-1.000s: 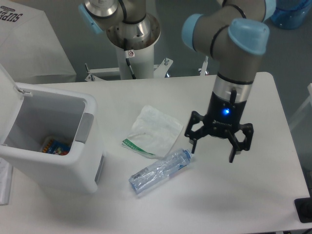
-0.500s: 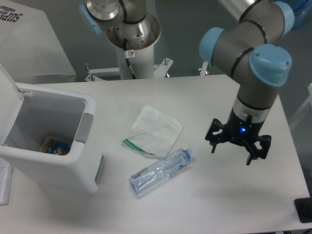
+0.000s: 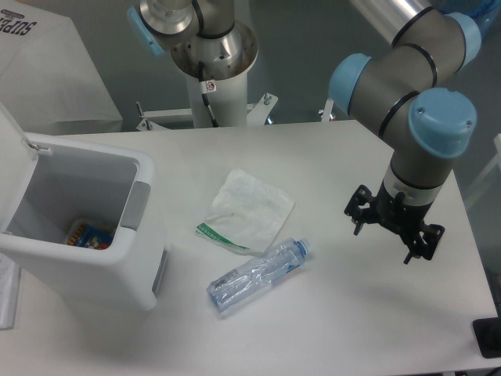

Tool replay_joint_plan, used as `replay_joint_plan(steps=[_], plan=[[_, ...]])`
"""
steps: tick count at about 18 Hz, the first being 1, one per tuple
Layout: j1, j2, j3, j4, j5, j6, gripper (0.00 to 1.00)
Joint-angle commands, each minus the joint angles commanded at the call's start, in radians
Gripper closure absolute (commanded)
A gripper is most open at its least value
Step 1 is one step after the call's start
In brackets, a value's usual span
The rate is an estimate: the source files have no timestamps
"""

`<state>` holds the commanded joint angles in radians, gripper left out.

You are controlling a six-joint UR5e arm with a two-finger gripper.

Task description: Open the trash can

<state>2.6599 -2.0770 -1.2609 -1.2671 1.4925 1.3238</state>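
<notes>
One large white plastic box-shaped trash can [image 3: 86,235] stands at nine o'clock on the white worktop [image 3: 329,164], its lid up and a colourful item [image 3: 88,235] inside. At three o'clock the black two-finger pincer [image 3: 394,235] hangs released, holding nothing, well apart from the clear plastic bottle [image 3: 258,274] and white crumpled wrapper [image 3: 246,210] at centre.

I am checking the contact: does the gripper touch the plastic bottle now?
Apart. The fixed camera view shows the gripper well right of the bottle, with bare table between them.

Trash can [image 3: 86,235] lid cut off left
</notes>
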Motion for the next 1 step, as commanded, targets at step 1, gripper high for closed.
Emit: replay_joint_plan(steps=[1], plan=[[0.0, 0.0, -0.005, 0.002, 0.002, 0.0, 0.0]])
